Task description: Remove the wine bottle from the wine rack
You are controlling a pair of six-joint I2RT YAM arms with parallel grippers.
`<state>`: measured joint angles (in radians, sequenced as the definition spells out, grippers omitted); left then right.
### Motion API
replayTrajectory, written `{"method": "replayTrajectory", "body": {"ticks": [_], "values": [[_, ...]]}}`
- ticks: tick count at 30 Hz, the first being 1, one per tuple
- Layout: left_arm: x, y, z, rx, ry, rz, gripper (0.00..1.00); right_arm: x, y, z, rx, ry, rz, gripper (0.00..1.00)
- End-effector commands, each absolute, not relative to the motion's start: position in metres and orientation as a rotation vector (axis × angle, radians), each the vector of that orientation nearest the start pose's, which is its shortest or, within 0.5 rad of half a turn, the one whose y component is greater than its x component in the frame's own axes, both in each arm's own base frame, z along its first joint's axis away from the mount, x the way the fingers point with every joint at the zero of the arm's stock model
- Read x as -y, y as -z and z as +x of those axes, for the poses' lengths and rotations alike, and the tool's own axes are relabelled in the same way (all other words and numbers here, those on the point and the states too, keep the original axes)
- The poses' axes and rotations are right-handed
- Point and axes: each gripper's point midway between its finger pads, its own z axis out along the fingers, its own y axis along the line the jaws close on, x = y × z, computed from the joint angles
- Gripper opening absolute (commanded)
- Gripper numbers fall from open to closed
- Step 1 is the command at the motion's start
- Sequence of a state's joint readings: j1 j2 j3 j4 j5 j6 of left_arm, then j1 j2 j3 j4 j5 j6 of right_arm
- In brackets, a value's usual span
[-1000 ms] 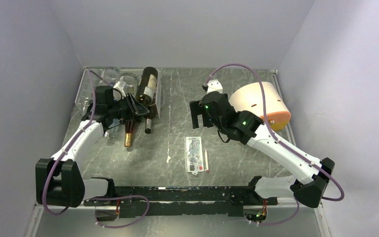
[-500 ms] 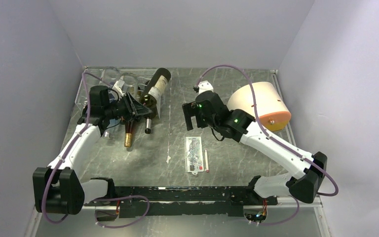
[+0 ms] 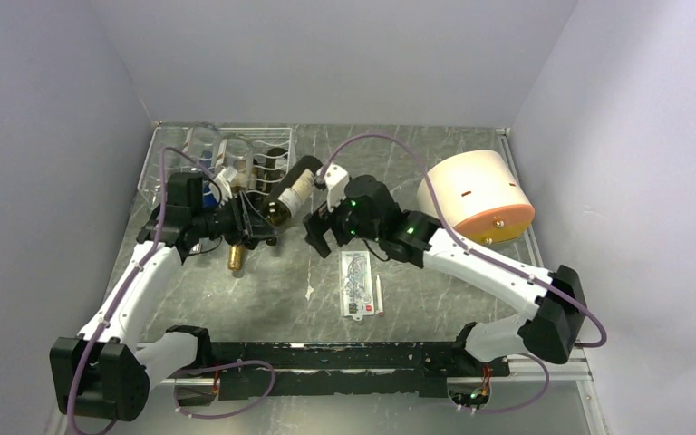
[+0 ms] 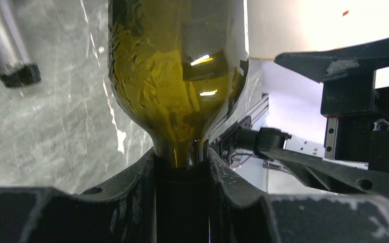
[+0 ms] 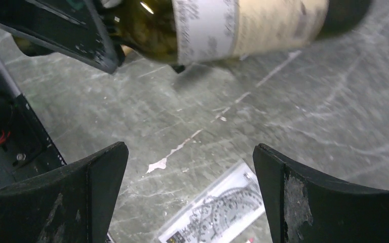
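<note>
Olive-green glass fills my left wrist view: the wine bottle point(image 4: 177, 76) has its neck clamped between the fingers of my left gripper point(image 4: 180, 169), and its shoulder bulges just past the tips. From above, the bottle is tilted with its base pointing far and to the right. It sits just beside the right end of the white wire wine rack point(image 3: 276, 152), and I cannot tell whether it touches the rack. My right gripper point(image 3: 319, 228) is spread wide with nothing between its fingers, near the bottle's labelled body on its near right side. In the right wrist view that body crosses the top edge, apart from both fingers, above the grey marbled table point(image 5: 294, 111).
</note>
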<state>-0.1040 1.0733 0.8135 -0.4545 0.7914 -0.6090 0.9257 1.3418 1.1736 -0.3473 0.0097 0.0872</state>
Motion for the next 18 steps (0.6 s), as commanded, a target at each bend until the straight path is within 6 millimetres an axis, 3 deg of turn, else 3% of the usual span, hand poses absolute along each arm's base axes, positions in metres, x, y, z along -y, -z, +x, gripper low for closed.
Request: {"method": "replayTrajectory", "body": {"ticks": [1, 10, 13, 18], "values": [[0.177, -0.185, 0.22, -2.41, 1.234, -0.067, 0.07, -0.374, -0.234, 0.227, -1.666, -0.7, -1.083, 1.0], [0.189, -0.156, 0.192, -2.56, 1.113, -0.04, 0.07, -0.385, -0.199, 0.194, -1.325, -0.744, -1.357, 1.0], [0.188, -0.146, 0.186, -2.631, 1.056, -0.037, 0.07, -0.387, -0.179, 0.202, -1.285, -0.668, -1.415, 0.99], [0.189, -0.145, 0.178, -2.673, 1.066, 0.003, 0.07, -0.396, -0.173, 0.2, -1.122, -0.624, -1.487, 0.97]]}}
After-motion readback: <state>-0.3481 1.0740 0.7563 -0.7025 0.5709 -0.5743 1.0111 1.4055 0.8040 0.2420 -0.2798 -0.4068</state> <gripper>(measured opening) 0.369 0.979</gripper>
